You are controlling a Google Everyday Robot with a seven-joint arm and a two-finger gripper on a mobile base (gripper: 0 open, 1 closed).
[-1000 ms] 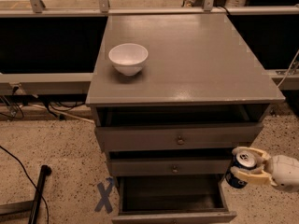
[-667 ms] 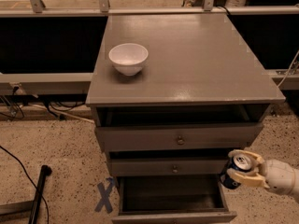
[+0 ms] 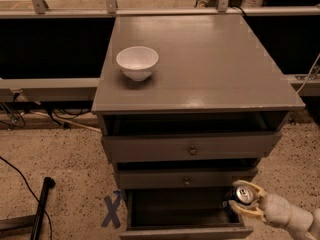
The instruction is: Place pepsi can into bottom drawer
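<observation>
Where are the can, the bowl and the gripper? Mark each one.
The can (image 3: 243, 194): camera view, silver top.
The bowl (image 3: 137, 59): camera view, white inside.
The gripper (image 3: 241, 200): camera view, between the fingertips clasping the can, at the right end of the open bottom drawer (image 3: 175, 206).

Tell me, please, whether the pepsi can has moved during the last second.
Yes. The gripper has carried the pepsi can left and down, from beside the middle drawer to the right corner of the bottom drawer.
</observation>
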